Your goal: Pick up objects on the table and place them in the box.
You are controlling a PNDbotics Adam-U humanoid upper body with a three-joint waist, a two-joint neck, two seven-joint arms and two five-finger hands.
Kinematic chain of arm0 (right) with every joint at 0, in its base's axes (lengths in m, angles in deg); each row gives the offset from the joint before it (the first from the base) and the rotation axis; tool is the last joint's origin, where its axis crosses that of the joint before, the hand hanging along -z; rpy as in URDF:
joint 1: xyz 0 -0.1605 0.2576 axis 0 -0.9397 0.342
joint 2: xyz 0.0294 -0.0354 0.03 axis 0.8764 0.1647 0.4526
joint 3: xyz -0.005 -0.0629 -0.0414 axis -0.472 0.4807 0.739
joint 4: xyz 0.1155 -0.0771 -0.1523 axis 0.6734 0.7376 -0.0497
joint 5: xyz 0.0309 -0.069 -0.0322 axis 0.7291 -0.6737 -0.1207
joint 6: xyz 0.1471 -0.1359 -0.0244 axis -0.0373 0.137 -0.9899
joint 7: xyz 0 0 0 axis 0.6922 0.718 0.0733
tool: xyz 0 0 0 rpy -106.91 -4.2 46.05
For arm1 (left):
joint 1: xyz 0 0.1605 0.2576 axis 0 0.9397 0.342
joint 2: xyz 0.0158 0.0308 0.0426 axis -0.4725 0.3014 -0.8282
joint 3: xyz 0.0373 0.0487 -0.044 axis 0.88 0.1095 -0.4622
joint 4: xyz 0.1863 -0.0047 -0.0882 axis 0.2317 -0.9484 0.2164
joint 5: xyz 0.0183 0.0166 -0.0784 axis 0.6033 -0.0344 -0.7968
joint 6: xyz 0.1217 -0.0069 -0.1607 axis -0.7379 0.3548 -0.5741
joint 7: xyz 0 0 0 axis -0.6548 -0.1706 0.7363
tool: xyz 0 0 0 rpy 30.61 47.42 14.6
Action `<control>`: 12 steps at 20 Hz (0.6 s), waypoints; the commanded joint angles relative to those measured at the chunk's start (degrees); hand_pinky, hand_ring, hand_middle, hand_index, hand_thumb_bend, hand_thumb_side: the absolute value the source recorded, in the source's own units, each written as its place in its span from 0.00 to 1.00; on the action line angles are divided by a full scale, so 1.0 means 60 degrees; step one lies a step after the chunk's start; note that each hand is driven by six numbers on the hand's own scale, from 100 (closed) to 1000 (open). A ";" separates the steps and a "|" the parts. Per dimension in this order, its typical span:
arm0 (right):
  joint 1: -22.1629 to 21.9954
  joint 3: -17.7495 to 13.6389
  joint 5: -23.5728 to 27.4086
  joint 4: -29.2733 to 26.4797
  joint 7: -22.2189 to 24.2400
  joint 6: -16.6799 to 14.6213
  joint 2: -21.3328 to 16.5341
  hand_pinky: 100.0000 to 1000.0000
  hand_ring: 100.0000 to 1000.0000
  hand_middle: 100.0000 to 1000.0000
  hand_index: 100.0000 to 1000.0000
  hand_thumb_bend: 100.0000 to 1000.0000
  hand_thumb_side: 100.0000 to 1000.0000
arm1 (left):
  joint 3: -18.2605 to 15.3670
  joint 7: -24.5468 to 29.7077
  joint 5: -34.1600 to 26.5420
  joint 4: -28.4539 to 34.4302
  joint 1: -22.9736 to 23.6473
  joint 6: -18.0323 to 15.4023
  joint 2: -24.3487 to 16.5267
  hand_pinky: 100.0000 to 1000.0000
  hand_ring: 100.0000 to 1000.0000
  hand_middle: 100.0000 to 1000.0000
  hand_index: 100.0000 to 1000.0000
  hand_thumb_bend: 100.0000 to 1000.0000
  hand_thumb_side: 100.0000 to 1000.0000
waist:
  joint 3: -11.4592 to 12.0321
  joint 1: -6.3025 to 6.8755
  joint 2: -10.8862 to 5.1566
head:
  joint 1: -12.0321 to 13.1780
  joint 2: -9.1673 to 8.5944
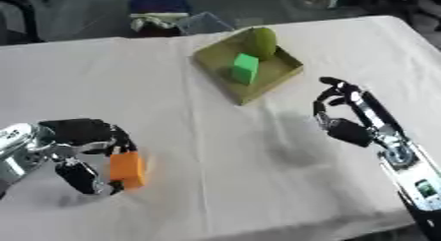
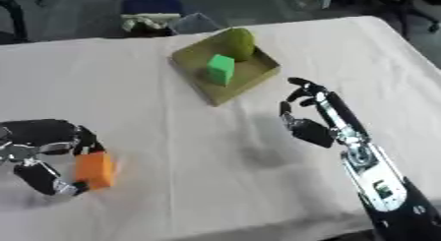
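**Orange block in the left hand, box waiting up the table**

At the near left of the table, our left hand [image 1: 82,146] is curled round an orange block [image 1: 128,170] — a smooth, squared piece pinched between black fingers above and the thumb below, close to the cloth. We cannot tell whether the block touches the table.

Our right hand [image 2: 312,121] hangs over the right side with its fingers bent inward and nothing in them, casting a soft shadow on the cloth beside it.

Further up, near the middle, sits the box [image 1: 219,73] — a shallow, olive, square tray set at an angle. Inside it we see a bright green cube [image 1: 244,68] and a rounded olive-green fruit [image 1: 261,42] against the far corner.

A white tablecloth [image 1: 224,151], lightly creased, lies bare between both hands and the box.
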 commanded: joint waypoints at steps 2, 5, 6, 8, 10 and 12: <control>0.0131 -0.0064 -0.0027 -0.0148 -0.0001 -0.0015 -0.0113 0.72 0.81 0.59 0.92 0.00 0.42 | -0.0331 -0.0321 -0.0057 0.0209 -0.0444 0.0056 -0.0094 0.57 0.49 0.56 0.70 0.07 0.21 | -0.0006 -0.0011 -0.0135 | -0.0029 -0.0002; 0.0104 -0.0044 -0.0012 -0.0158 0.0019 -0.0027 -0.0086 0.72 0.81 0.59 0.92 0.00 0.42 | -0.0654 -0.0746 -0.0060 0.0312 -0.1068 0.0214 0.0062 0.57 0.49 0.55 0.70 0.06 0.19 | -0.0024 -0.0023 -0.0160 | -0.0035 0.0018; 0.0100 -0.0024 -0.0003 -0.0158 0.0035 -0.0032 -0.0068 0.72 0.81 0.59 0.92 0.00 0.42 | -0.0740 -0.0873 -0.0062 0.0249 -0.1429 0.0284 0.0171 0.57 0.49 0.55 0.70 0.06 0.19 | -0.0045 -0.0029 -0.0171 | -0.0027 0.0034; 0.0095 -0.0001 0.0014 -0.0156 0.0058 -0.0038 -0.0042 0.72 0.81 0.59 0.92 0.00 0.42 | -0.0788 -0.1064 -0.0024 -0.0088 -0.2217 0.0388 0.0475 0.58 0.49 0.55 0.70 0.06 0.18 | -0.0087 -0.0037 -0.0188 | 0.0005 0.0059; 0.0097 0.0009 0.0024 -0.0151 0.0070 -0.0039 -0.0022 0.72 0.81 0.59 0.92 0.00 0.42 | -0.0756 -0.1230 0.0136 -0.0669 -0.2992 0.0426 0.0894 0.58 0.48 0.54 0.70 0.06 0.17 | -0.0126 -0.0050 -0.0199 | 0.0033 0.0074; 0.0120 0.0021 0.0026 -0.0156 0.0078 -0.0044 0.0028 0.72 0.81 0.59 0.92 0.00 0.42 | -0.0695 -0.1391 0.0551 -0.1494 -0.3856 0.0349 0.1483 0.59 0.50 0.56 0.71 0.07 0.17 | -0.0205 -0.0080 -0.0195 | 0.0074 0.0062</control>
